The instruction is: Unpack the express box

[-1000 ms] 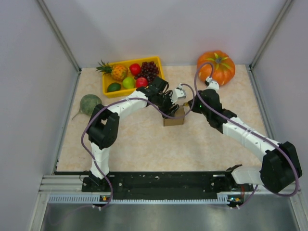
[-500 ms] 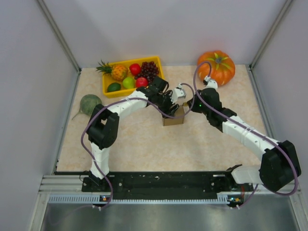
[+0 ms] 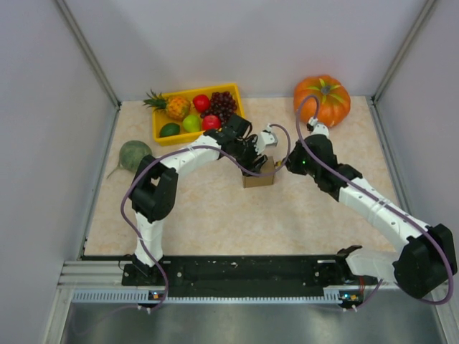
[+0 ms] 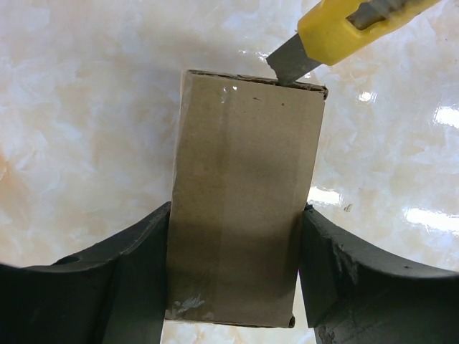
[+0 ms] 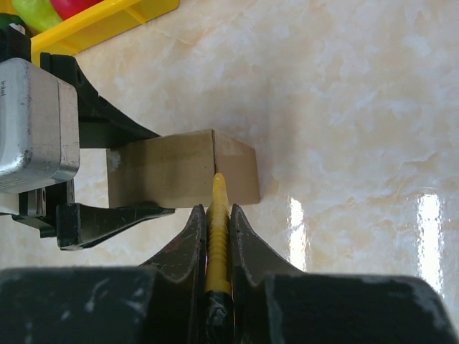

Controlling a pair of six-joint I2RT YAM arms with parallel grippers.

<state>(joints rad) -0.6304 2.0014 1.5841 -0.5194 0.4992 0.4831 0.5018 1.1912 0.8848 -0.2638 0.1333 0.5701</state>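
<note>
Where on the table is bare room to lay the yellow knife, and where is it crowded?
Free: the table strip between express box and arm bases; the back gap between tray and pumpkin. Crowded: at the box, where left gripper and right gripper meet.

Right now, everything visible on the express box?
Small plain brown cardboard express box, clear tape strip down its top face, flaps apparently shut. It sits flat near the middle of the marble-pattern table. The left gripper clamps its two long sides. The blade of the yellow utility knife, held by the right gripper, touches its right top edge.
</note>
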